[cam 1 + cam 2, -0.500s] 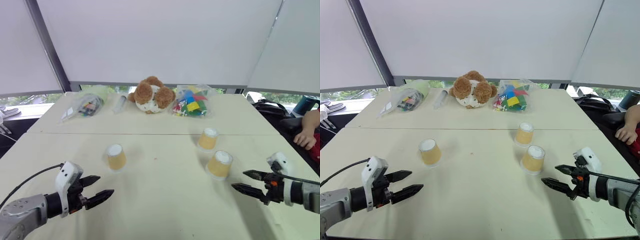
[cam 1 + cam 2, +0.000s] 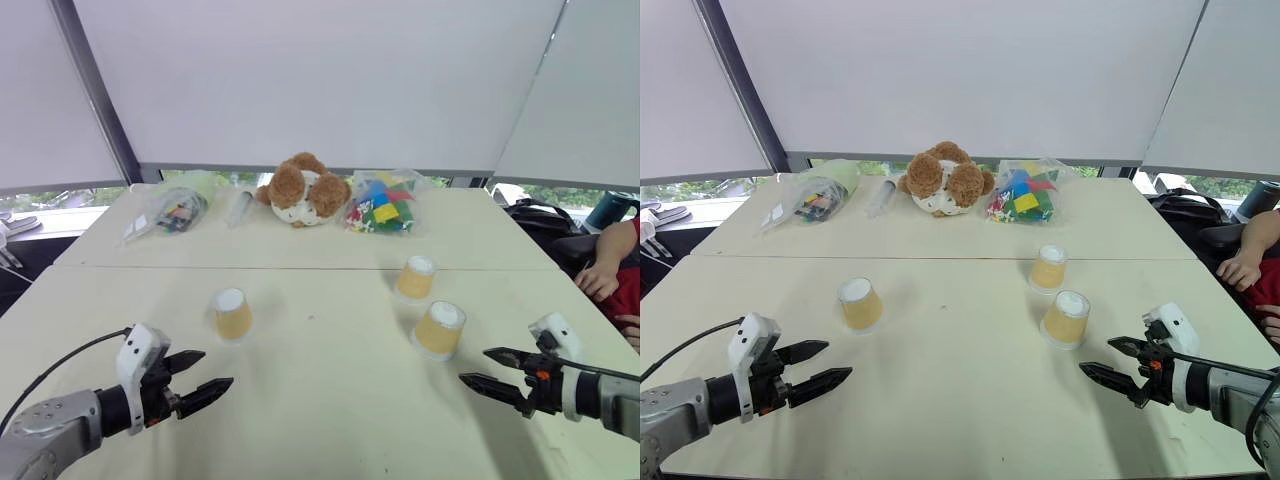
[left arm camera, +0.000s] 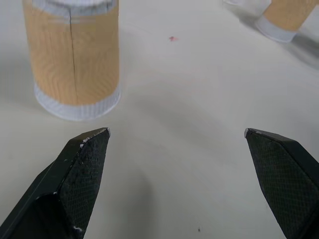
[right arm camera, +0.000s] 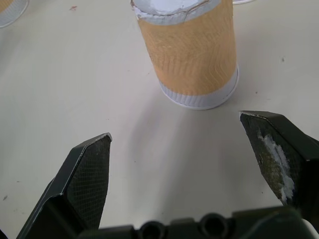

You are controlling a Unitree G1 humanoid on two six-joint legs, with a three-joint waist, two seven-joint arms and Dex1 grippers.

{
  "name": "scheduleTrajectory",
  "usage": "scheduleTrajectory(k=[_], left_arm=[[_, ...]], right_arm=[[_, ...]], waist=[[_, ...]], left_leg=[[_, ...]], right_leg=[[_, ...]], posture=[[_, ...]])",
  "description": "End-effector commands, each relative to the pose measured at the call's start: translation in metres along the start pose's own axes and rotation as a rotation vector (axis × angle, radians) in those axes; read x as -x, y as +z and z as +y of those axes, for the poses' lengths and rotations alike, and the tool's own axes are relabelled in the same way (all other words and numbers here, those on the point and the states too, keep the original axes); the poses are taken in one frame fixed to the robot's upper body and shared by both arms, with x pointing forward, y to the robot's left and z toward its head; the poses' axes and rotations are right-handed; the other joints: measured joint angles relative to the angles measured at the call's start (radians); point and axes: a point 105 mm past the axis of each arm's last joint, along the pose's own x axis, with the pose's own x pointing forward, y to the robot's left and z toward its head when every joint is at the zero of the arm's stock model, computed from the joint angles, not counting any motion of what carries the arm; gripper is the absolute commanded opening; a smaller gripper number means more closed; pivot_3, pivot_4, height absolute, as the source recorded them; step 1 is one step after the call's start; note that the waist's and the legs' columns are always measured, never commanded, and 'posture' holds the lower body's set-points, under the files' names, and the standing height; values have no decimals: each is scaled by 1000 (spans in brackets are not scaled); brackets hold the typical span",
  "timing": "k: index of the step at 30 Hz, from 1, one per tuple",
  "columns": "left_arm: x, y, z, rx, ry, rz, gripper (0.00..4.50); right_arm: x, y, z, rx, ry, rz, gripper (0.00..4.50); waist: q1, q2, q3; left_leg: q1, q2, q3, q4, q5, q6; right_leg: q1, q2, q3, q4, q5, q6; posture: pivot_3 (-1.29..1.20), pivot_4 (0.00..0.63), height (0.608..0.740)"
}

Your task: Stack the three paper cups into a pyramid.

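On the cream table [image 2: 320, 340], three paper cups stand upside down, white bases up, each apart from the others — no stack built yet.

- Cup one [image 2: 232, 313]: on the robot's left half of the table, alone, well apart from the other two. In the left wrist view it stands just ahead of the left gripper's fingers [image 3: 79, 169], not touched.
- Cup two [image 2: 416, 278]: on the right half, the farther of the right-hand pair.
- Cup three [image 2: 439, 329]: near cup two but not touching it, closer to the robot. In the right wrist view it stands just ahead of the right gripper's fingers [image 4: 84, 174], not touched.
- Left gripper [image 2: 196, 378]: low over the near left of the table, pointing toward the middle; jaws wide apart, holding nothing.
- Right gripper [image 2: 488, 368]: low over the near right, pointing inward, near cup three; jaws wide apart, holding nothing.

Far edge of the table, left to right:
- clear bag [image 2: 170, 210] with small coloured items inside
- syringe-like tube [image 2: 239, 207]
- brown plush toy [image 2: 303, 189], lying down
- clear bag of bright building blocks [image 2: 385, 206]

Right border — a person's hand [image 2: 597, 280] beside a red sleeve, off the table.
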Motion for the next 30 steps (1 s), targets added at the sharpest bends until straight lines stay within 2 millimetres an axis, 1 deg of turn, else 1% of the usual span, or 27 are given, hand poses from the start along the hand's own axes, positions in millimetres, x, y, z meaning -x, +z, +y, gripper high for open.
scheduleTrajectory(k=[1, 3, 5, 8, 10, 12, 14, 18, 24, 27, 30], left_arm=[[-12, 20, -11, -80, -51, -51, 4476], [-19, 32, -18, -82, -107, -102, 4476], [-26, 39, -26, -79, -165, -121, 4476], [-37, 41, -31, -129, -190, -104, 4476], [-43, 40, -32, -195, -195, -72, 4476], [-45, 35, -39, -272, -236, -27, 4476], [-48, 38, -47, -276, -274, -36, 4476], [-50, 40, -55, -279, -301, -47, 4476], [-48, 32, -62, -249, -298, -41, 4476], [-46, 27, -64, -234, -288, -34, 4476], [-45, 25, -62, -222, -271, -33, 4476]], right_arm=[[5, 11, -4, 17, -50, -79, 4500], [6, 13, -8, 5, -83, -116, 4500], [8, 15, -14, 8, -131, -140, 4500], [8, 16, -19, 13, -190, -176, 4500], [4, 18, -20, 14, -204, -202, 4500], [-3, 19, -22, -1, -222, -235, 4500], [-11, 17, -24, -18, -224, -253, 4500], [-25, 17, -28, -57, -198, -292, 4500], [-41, 31, -32, -55, -149, -322, 4500], [-46, 36, -26, -56, -94, -324, 4500], [-46, 35, -19, -52, -51, -296, 4500]], waist=[[2, 0, 0], [2, 0, 0], [1, 0, 0], [0, 0, 0], [-2, 0, 0], [-3, 0, 0], [-2, 0, 0], [0, 0, 0], [-1, 1, 0], [-1, 1, 0], [2, 1, 0]], left_leg=[[0, 0, 0, 0, 0, 0], [0, 0, 0, 1, 0, 0], [0, -1, 1, 1, 0, 0], [0, -1, 1, 1, 0, 0], [0, -1, 1, 1, 0, 0], [0, 0, 1, 1, 0, 0], [0, 0, 1, 0, 0, 0], [0, 0, 1, 1, 0, 0], [0, 0, 1, 1, 0, 0], [0, 0, 1, 1, 0, 0], [0, 0, 1, 1, 0, 0]], right_leg=[[0, 0, 0, 0, 0, 0], [1, 0, 0, 0, 0, 0], [1, 0, 0, 0, 0, 0], [1, 1, 0, 0, 0, 0], [1, 2, 0, 0, 0, 1], [1, 2, 0, 1, 0, 1], [1, 2, 0, 1, 0, 1], [1, 2, 0, 1, 0, 1], [1, 2, 0, 1, 0, 1], [1, 2, 0, 1, 0, 1], [1, 2, 0, 1, 0, 1]], posture=[[0, 150, 740], [0, 150, 740], [0, 150, 740], [0, 150, 740], [0, 150, 740], [0, 150, 740], [0, 150, 740], [0, 150, 740], [0, 150, 740], [0, 150, 740], [0, 150, 740]])
